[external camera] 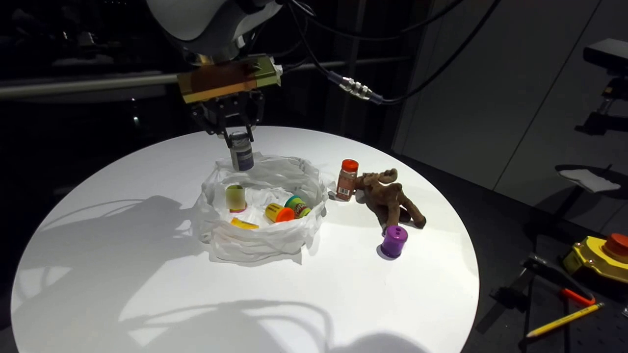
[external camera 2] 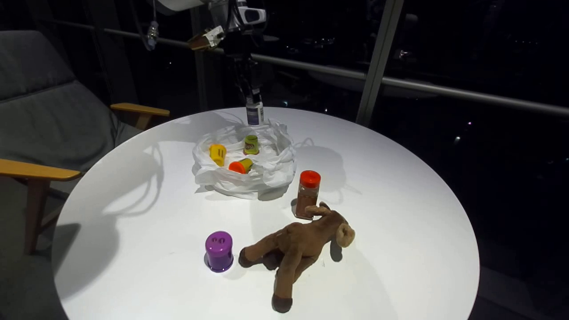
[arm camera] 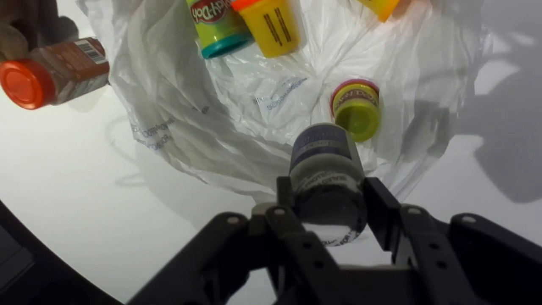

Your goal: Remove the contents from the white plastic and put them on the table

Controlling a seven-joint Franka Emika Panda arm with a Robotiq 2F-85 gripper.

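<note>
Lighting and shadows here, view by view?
Both exterior views: shadows cross the bright white table, background mostly dark. In an exterior view, the black claw nearly merges with that darkness. Wrist view: shadow falls right of the white bag.

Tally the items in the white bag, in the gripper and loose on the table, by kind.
Tubs visible in bag: 4
Bottle in gripper: 1
Red-lidded jar: 1
Plush toy: 1
Purple canister: 1
Total: 8

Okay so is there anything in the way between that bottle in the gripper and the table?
Straight down, probably the white plastic bag: its rim shows close to the bottle in the gripper in both exterior views. Sideways, away from the bag, nothing visible seems to stand between the bottle and the table.
</note>
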